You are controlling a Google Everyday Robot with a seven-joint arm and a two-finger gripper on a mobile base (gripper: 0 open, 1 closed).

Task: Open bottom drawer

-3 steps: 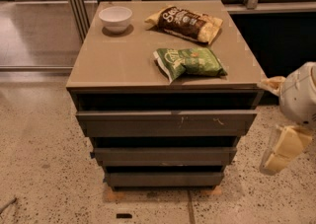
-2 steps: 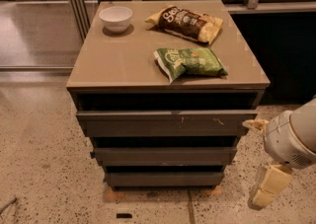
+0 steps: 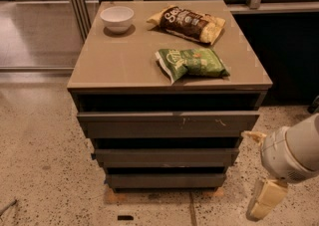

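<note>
The gripper hangs low at the right, just off the cabinet's front right corner, its two cream fingers spread well apart. To its left the bottom drawer, lowest of three dark grey fronts, sits just above the speckled floor, apart from the gripper.

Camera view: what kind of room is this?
Probably an office snack or break area: a grey drawer cabinet holds a bowl, a brown chip bag and a green chip bag, on a speckled floor. The hand hangs low right, beside the bottom drawer.
</note>
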